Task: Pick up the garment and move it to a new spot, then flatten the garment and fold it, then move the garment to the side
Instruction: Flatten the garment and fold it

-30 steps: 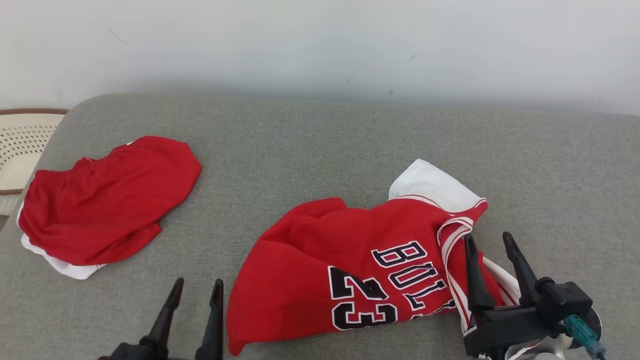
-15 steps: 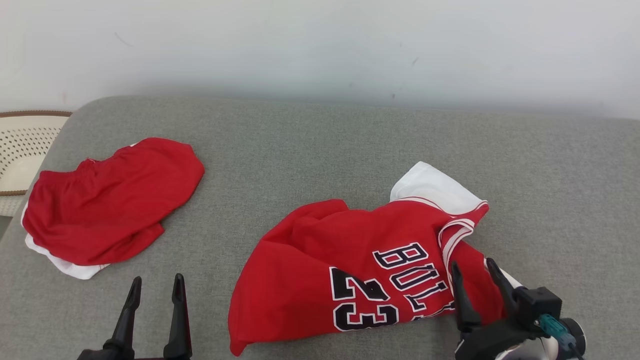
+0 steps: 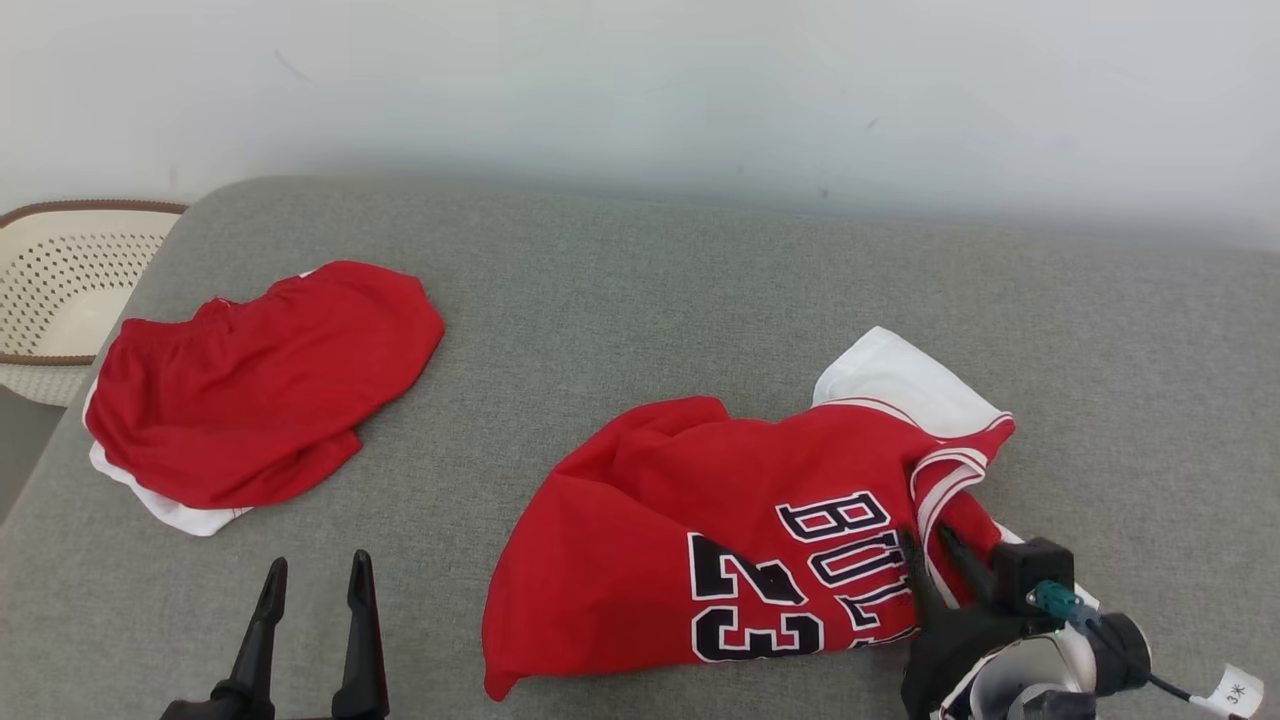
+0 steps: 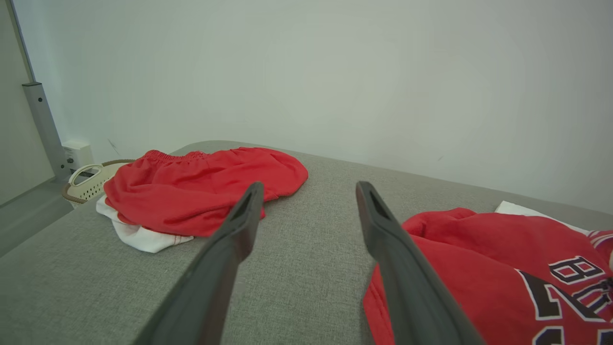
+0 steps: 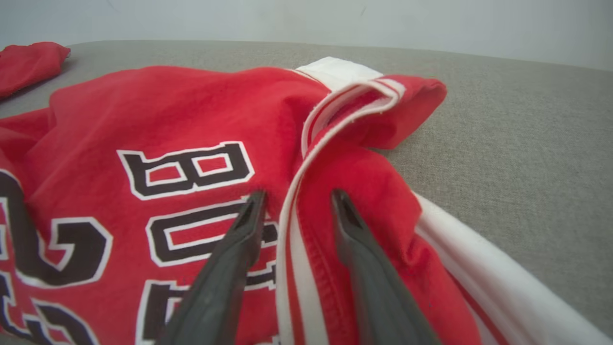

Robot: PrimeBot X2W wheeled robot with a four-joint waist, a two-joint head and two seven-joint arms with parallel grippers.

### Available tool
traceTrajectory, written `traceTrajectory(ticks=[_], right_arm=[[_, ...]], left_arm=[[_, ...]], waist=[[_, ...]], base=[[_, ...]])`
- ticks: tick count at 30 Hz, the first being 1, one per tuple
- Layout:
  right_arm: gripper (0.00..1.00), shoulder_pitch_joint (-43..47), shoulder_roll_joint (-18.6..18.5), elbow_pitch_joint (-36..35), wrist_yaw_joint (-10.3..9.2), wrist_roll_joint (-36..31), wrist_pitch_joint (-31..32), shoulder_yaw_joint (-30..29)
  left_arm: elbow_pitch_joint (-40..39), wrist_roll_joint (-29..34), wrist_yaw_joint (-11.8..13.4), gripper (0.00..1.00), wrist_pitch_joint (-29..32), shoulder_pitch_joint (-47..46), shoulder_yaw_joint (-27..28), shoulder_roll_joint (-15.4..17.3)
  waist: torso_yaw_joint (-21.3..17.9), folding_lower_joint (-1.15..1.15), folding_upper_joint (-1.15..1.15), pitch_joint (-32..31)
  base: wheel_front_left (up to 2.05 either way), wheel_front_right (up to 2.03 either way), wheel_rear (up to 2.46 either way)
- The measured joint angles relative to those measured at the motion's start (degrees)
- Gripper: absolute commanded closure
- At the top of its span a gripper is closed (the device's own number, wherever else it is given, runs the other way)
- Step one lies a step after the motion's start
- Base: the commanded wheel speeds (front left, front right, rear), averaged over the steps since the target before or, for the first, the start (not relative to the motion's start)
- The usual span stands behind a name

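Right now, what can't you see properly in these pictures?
Jersey lettering, head view: its end is covered by the right gripper.
Basket, head view: cut off by the left edge.
White cloth, head view: mostly hidden under the red shorts.
Striped trim, right wrist view: gripped or not, unclear.

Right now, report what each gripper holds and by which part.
Nothing is gripped yet. The left gripper is open over the bare cushion. The right gripper has its jaws astride the striped trim of the jersey, apart, not pinched on it.
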Motion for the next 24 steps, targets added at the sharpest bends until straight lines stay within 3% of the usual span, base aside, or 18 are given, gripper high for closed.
traceTrajectory(ticks=[10, 18, 24], right_arm=[[1.0, -6.6, -1.3, 0.0, 0.0, 1.7, -2.6, -1.1], [1.0, -18.8, -5.4, -1.4, 0.0, 5.6, -2.4, 1.3], [1.0, -27.9, -6.7, 2.6, 0.0, 9.0, -1.2, 3.9]], left_arm=[[0.0, -0.5, 0.7, 0.0, 0.0, 0.0, 0.2, 0.0], [0.2, -1.0, 0.7, 0.0, 0.0, -0.8, -1.1, 0.0], [0.9, -1.4, 0.7, 0.0, 0.0, -1.7, -1.8, 0.0]], waist=[[-0.6, 0.0, 0.0, 1.0], [-0.9, 0.0, 0.0, 2.8], [0.0, 0.01, 0.0, 4.2]], base=[[0.0, 0.0, 0.0], [0.0, 0.0, 0.0], [0.0, 0.0, 0.0]])
